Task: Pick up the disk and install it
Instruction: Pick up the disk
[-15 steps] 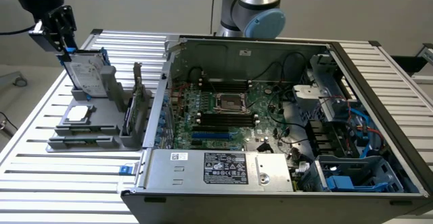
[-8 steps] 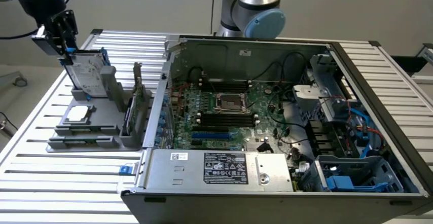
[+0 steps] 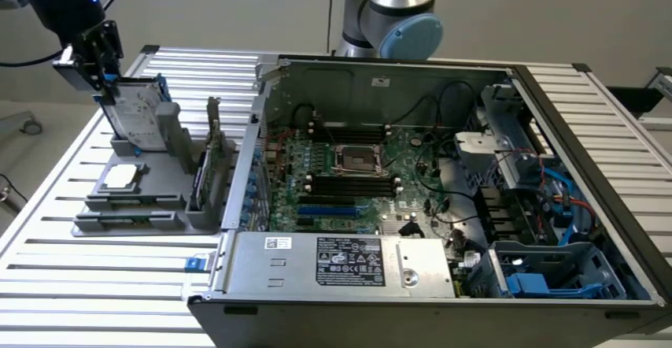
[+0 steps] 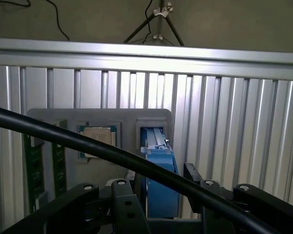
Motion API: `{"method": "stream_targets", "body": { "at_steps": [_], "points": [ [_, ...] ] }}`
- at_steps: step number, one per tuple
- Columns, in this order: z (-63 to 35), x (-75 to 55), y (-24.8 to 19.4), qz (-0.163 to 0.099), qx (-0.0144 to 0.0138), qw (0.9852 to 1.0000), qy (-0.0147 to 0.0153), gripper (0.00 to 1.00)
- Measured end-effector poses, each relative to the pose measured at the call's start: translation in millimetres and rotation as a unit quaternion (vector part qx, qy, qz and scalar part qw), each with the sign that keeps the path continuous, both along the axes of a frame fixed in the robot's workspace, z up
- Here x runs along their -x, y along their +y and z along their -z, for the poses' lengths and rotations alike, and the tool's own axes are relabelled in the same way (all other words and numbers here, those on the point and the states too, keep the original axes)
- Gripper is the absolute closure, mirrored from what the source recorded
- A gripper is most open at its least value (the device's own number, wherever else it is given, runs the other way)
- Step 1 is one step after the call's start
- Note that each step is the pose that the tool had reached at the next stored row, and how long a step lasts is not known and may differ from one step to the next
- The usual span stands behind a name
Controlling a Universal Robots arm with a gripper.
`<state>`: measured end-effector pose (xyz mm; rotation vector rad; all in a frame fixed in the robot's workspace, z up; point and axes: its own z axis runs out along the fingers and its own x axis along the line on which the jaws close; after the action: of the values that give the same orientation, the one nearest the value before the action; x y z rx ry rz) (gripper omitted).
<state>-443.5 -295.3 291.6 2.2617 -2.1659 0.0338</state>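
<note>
At the grey rack (image 3: 137, 206), gripper (image 3: 100, 53) jaws spread astride upright disk (image 3: 137, 108): likely stiff, weighty, shock-fragile; best gripped by the blue frame (image 4: 162, 170) edges.

The disk (image 3: 137, 110) is finished in silver-grey metal edged with blue plastic, and the table (image 3: 94, 285) is formed of ribbed, satin metal.

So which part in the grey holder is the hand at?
The blue-framed disk, upright directly under the hand; the square chip lies flat, the dark card stands farther off.
</note>
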Motion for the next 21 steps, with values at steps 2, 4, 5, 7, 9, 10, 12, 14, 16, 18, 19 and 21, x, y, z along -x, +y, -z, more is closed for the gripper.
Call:
{"method": "stream_targets", "body": {
  "at_steps": [2,4,5,7,9,10,12,14,16,18,19,21],
  "points": [
    [1.2,0.0,0.0,0.000,0.0000,1.0000,0.0000,0.49],
    [2.4,0.0,0.0,0.000,0.0000,1.0000,0.0000,0.49],
    [2.9,0.0,0.0,0.000,0.0000,1.0000,0.0000,0.49],
    [3.7,0.0,0.0,0.000,0.0000,1.0000,0.0001,0.49],
    [4.4,0.0,0.0,0.000,0.0000,1.0000,0.0000,0.49],
    [4.7,0.0,0.0,0.000,0.0000,1.0000,0.0000,0.49],
    [5.0,0.0,0.0,0.000,0.0000,1.0000,0.0001,0.49],
    [5.5,-0.1,0.0,0.000,0.0000,1.0000,0.0000,0.49],
    [5.8,-0.3,0.1,0.000,0.0000,1.0000,-0.0001,0.49],
    [6.2,-0.5,0.0,0.000,0.0000,1.0000,-0.0001,0.49],
    [6.3,-0.6,0.0,0.000,0.0000,1.0000,0.0000,0.49],
    [6.5,-0.7,0.0,0.000,0.0000,1.0000,0.0000,0.49]
  ]
}}
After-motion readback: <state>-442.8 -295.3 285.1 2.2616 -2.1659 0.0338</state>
